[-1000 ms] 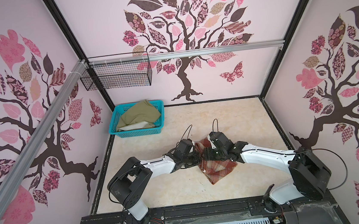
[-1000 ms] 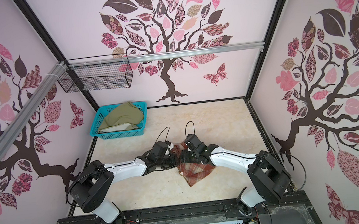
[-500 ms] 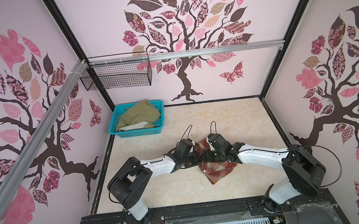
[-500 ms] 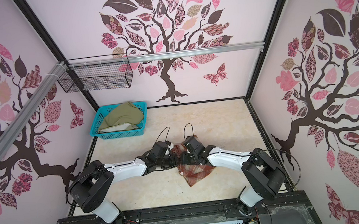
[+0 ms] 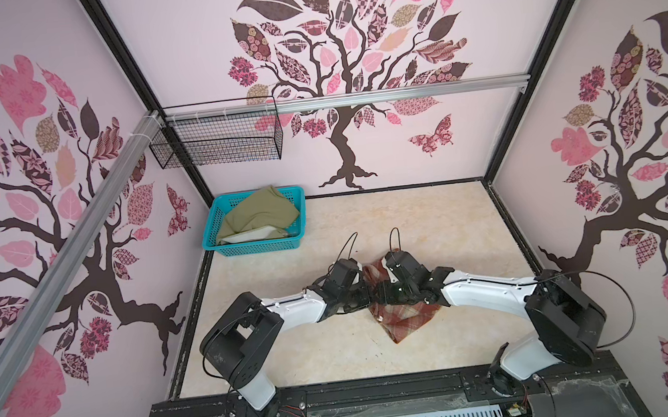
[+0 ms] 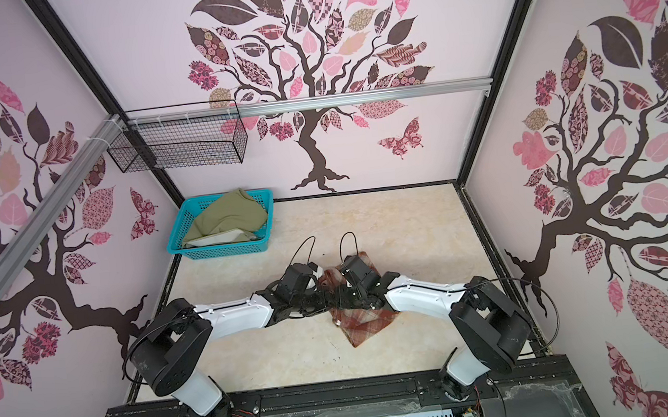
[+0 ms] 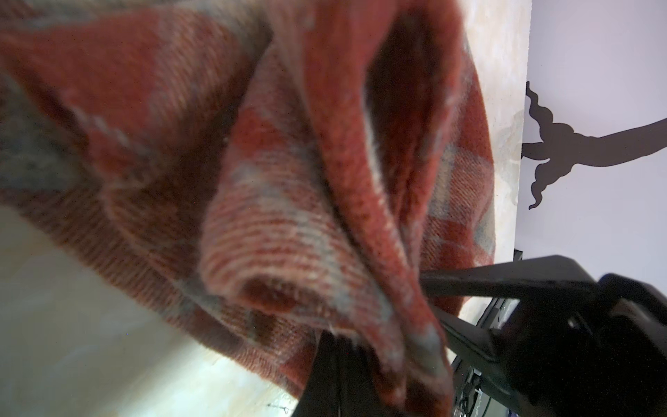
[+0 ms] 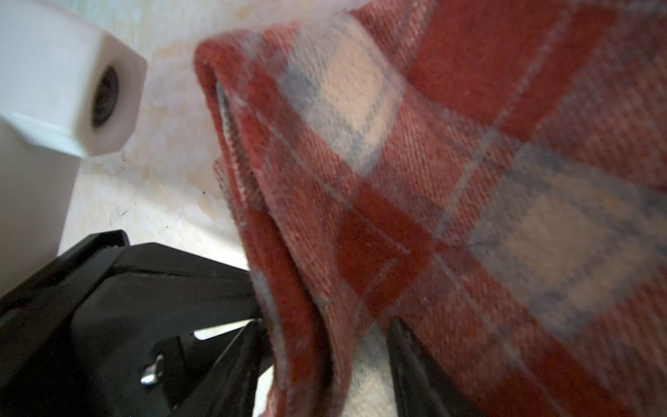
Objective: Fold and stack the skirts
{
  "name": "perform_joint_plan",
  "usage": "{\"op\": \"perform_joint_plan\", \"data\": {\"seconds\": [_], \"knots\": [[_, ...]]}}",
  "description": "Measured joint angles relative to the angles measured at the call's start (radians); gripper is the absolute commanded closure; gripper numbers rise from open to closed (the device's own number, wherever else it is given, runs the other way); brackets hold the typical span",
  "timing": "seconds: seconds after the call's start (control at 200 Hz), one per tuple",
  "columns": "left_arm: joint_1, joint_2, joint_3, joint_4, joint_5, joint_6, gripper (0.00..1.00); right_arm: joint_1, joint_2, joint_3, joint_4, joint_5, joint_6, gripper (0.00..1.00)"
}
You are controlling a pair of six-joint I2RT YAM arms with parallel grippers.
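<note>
- The plaid skirt [image 5: 405,319] lies bunched on the desk [image 5: 408,219] just below the centre in both top views. Part of it is spread flat toward the lower right and part is lifted into a ridge between the two arms.
- The left gripper [image 5: 368,298] is clamped on the plaid skirt. Its wrist view shows several woolly layers pinched together between the fingers, which probably anchors that edge so the cloth cannot slide.
- The right gripper [image 8: 325,325] meets it from the other side, almost nose to nose at the middle of a top view. Its jaws stand apart around a thick doubled edge of the skirt. A pale gap shows beside one finger [image 8: 404,353], so it does not look clamped yet.
- Holding the same edge at two close points suggests the arms are about to draw it taut and square it before a fold.
- The fabric is thick and fuzzy, so a bite on too many layers could drag the whole bundle.
- The olive-green skirt [image 5: 258,219] sits crumpled in the turquoise basket [image 5: 257,248] at the upper left of the desk, well apart from the arms. It seems parked there until the first skirt is folded.
</note>
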Motion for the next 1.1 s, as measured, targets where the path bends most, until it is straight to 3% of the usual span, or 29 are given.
{"op": "perform_joint_plan", "data": {"seconds": [0.5, 0.695, 1.1], "knots": [[0.001, 0.000, 0.000, -0.013, -0.005, -0.010, 1.00, 0.009, 0.024, 0.000, 0.040, 0.000, 0.011, 0.81], [0.001, 0.000, 0.000, -0.018, -0.007, -0.012, 1.00, 0.007, 0.034, 0.000, 0.026, 0.017, 0.011, 1.00], [0.001, -0.018, 0.000, -0.007, -0.004, -0.011, 1.00, 0.010, 0.000, 0.038, -0.073, 0.084, -0.015, 1.00]]}}
